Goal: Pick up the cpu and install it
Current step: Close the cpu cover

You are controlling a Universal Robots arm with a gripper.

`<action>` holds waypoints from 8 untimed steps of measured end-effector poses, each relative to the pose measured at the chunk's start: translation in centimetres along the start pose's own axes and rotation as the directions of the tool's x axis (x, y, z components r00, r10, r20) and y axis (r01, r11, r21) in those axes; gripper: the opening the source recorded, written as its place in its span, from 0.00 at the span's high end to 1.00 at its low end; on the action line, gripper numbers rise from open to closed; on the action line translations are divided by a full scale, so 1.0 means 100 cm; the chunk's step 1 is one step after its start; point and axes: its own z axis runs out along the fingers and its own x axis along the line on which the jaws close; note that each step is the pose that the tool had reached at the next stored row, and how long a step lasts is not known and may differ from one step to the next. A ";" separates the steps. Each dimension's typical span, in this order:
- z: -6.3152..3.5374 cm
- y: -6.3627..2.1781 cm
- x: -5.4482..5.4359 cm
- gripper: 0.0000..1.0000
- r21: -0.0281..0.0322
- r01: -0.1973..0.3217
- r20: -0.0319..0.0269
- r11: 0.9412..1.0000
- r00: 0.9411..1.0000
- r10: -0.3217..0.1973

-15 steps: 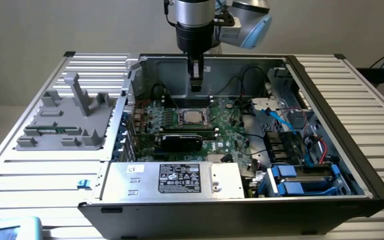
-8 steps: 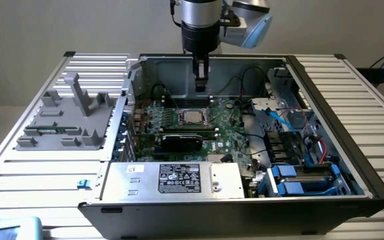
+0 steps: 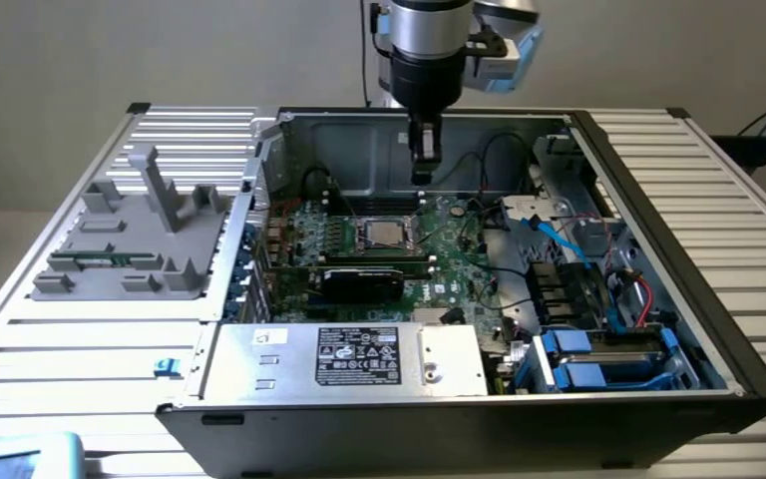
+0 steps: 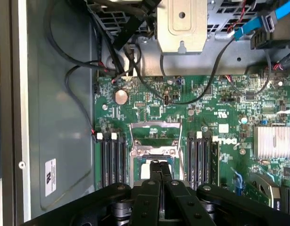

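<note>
Case: open computer case (image 3: pixel 356 150), lid off, insides exposed.
Motherboard: green board (image 4: pixel 206 103) lying flat in the case.
Gripper: gripper (image 3: pixel 421 170) hangs over the board, well above the socket, touching nothing; fingers pressed together, nothing between them.
Socket: metal socket frame (image 4: pixel 154 149) mid-board, between the memory slots (image 4: pixel 111 160), directly under the fingertips.
Cpu: silvery cpu (image 3: pixel 385 235) appears to sit flat inside the socket.
Done: cpu looks placed and let go.
Left: cannot tell whether the socket is latched.
</note>
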 end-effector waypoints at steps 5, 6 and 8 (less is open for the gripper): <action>0.0078 0.0165 0.000 0.89 0.000 -0.001 0.000 1.000 1.000 0.001; 0.0098 0.0192 0.000 0.89 0.000 -0.001 0.000 1.000 1.000 0.001; 0.0139 0.0260 0.000 0.89 0.000 -0.002 0.000 1.000 1.000 0.002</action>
